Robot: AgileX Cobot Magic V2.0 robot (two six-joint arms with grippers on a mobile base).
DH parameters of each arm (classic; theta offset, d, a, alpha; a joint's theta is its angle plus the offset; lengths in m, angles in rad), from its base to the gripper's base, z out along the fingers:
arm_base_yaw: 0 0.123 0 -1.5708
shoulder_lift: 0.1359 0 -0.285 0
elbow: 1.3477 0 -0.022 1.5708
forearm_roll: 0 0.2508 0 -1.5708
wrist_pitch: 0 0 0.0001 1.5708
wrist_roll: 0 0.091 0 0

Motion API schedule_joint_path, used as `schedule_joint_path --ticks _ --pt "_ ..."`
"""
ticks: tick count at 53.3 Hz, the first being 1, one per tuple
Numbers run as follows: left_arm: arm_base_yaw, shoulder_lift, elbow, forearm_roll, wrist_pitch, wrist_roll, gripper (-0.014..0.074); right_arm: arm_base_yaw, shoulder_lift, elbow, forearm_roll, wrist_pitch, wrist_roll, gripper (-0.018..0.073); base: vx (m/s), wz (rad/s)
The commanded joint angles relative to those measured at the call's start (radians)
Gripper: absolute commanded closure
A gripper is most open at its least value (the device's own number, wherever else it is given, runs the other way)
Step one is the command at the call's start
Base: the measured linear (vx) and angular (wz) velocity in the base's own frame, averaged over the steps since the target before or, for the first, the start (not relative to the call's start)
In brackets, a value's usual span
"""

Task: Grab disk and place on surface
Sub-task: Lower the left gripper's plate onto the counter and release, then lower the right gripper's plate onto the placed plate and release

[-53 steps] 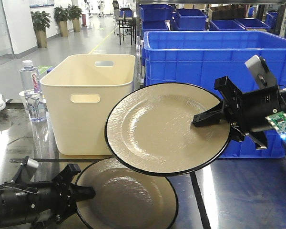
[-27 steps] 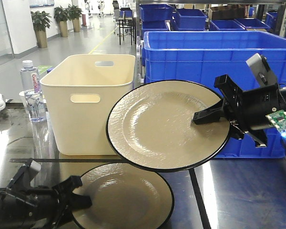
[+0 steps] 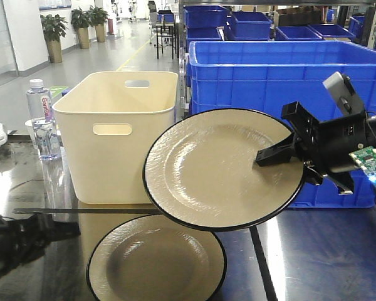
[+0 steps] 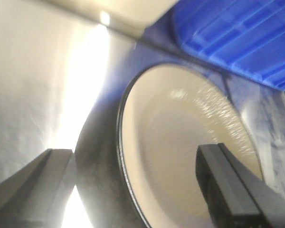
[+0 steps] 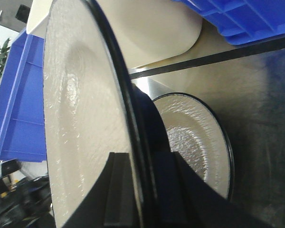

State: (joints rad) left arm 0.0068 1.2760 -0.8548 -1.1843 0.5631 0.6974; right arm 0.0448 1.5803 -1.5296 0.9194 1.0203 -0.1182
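Glossy surface [image 3: 313, 263], flat disk [image 3: 155, 260], right jaws gripping raised disk [image 3: 222, 166]

Cream bin [image 3: 116, 144], blue crate [image 3: 269, 69] block rear; surface [image 3: 326, 263] front-right open.

The right gripper [image 3: 261, 159] is matte black, with flat, blocky fingers [image 5: 118, 190] on an angular black body. A bare green circuit board [image 3: 368, 164] carrying a small blue light [image 3: 372, 179] sits at its side, and a light grey camera housing [image 3: 340, 89] sits on top. The left gripper [image 4: 130, 151] has dark grey, wedge-shaped fingers [image 4: 230, 190]; in the front view it is only a black blur.
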Motion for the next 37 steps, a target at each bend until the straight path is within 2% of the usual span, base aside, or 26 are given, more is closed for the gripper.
schedule_joint_path --ticks 1,9,17,18,23,29,37 --pt "0.005 -0.079 -0.029 -0.023 -0.016 0.005 -0.0006 0.048 -0.01 -0.038 0.079 -0.089 0.001 0.0567 0.0 0.0" --pt "0.005 -0.127 -0.029 -0.023 -0.05 0.005 0.0042 0.144 0.074 -0.038 0.05 -0.16 -0.006 0.0567 0.0 0.0" --pt "0.005 -0.129 -0.029 -0.023 -0.051 0.005 0.008 0.188 0.152 -0.038 0.05 -0.169 -0.007 0.0565 0.0 0.0" --pt "0.005 -0.129 -0.029 -0.023 -0.051 0.005 0.0108 0.215 0.214 -0.038 0.05 -0.171 -0.02 0.0548 0.0 0.0" --pt "0.005 -0.129 -0.029 -0.023 -0.051 0.005 0.0126 0.226 0.245 -0.038 0.051 -0.167 -0.069 0.0513 0.0 0.0" --pt "0.005 -0.129 -0.029 -0.023 -0.05 0.005 0.0141 0.235 0.259 -0.038 0.049 -0.159 -0.179 0.0445 0.0 0.0" --pt "0.005 -0.129 -0.029 -0.023 -0.048 0.005 0.0152 0.232 0.255 -0.038 0.044 -0.16 -0.269 0.0286 0.0 0.0"
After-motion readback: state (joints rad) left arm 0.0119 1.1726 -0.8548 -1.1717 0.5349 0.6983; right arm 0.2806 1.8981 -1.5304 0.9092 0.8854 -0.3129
